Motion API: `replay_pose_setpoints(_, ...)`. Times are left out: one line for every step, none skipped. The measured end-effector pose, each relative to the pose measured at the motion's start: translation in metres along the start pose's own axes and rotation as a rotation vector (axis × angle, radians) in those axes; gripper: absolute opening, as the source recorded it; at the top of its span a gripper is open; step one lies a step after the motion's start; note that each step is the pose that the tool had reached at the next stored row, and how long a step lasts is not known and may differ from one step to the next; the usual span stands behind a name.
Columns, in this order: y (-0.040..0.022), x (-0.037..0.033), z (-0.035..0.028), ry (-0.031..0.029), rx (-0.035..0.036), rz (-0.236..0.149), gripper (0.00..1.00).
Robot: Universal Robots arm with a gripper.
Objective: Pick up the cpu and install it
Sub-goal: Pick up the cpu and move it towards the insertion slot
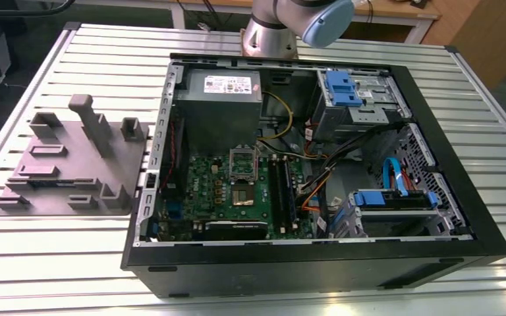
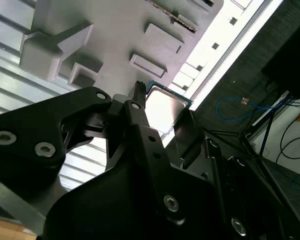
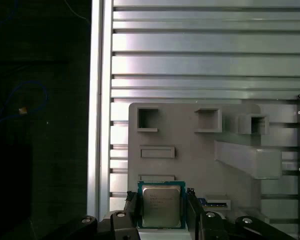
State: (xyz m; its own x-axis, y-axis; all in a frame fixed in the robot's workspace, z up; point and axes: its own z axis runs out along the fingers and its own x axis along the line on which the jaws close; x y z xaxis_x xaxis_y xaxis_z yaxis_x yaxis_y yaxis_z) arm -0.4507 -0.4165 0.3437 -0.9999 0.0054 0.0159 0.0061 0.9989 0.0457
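Silvery-grey metal tops the small, thin square cpu [image 3: 161, 204], which has a narrow green rim. You have it clamped in the gripper [image 3: 161, 215], with the two black fingers [image 3: 192, 210] closed against its opposite edges. In the second wrist view the cpu [image 2: 165, 107] sits at the very tips of those fingers, its pale face catching the light. It hangs clear of the grey moulded plastic fixture tray [image 3: 190, 165], which lies beyond it with its square pockets and raised blocks.

In the exterior view, that tray rests on the ribbed aluminium table [image 1: 42, 263], on the exterior view's left. Just beside it on the right stands the open black computer case [image 1: 323, 263]. The green motherboard [image 1: 226, 191] lies flat inside the case, and its rectangular metal socket frame [image 1: 242, 158] is raised. A large grey box with a white label [image 1: 218, 105] sits on the far side of the board. The silver and blue arm [image 1: 279, 26] rises at the far edge of the table, behind the case.
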Motion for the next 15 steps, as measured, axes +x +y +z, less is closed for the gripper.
replay_pose_setpoints(0.0000,0.0000,-0.0006,0.0000,0.0000,0.000,0.47)
replay_pose_setpoints(0.0002,0.0001,-0.0052,0.0000,0.0000,0.000,0.47)
replay_pose_setpoints(0.0003,0.0001,-0.0053,0.0000,0.0000,0.000,0.47)
replay_pose_setpoints(0.0003,0.0001,-0.0055,0.0000,0.0000,0.000,0.47)
replay_pose_setpoints(0.0004,0.0001,-0.0069,0.0003,0.0002,0.000,0.47)
replay_pose_setpoints(0.0005,0.0001,-0.0094,0.0004,0.0003,0.000,0.47)
replay_pose_setpoints(0.0006,0.0002,-0.0120,0.0002,0.0001,0.000,0.47)
replay_pose_setpoints(0.0007,0.0003,-0.0148,0.0002,0.0000,0.000,0.47)
replay_pose_setpoints(0.0008,0.0002,-0.0164,0.0001,0.0000,0.000,0.47)
replay_pose_setpoints(0.0008,0.0003,-0.0166,0.0000,0.0001,0.000,0.47)
replay_pose_setpoints(0.0008,0.0003,-0.0166,0.0000,0.0001,0.000,0.47)
replay_pose_setpoints(0.0008,0.0003,-0.0165,-0.0002,0.0000,0.000,0.47)
replay_pose_setpoints(0.0008,0.0003,-0.0166,-0.0001,-0.0001,0.000,0.47)
replay_pose_setpoints(0.0008,0.0003,-0.0166,-0.0001,-0.0001,0.000,0.47)
replay_pose_setpoints(0.0008,0.0003,-0.0167,0.0000,0.0000,0.000,0.47)
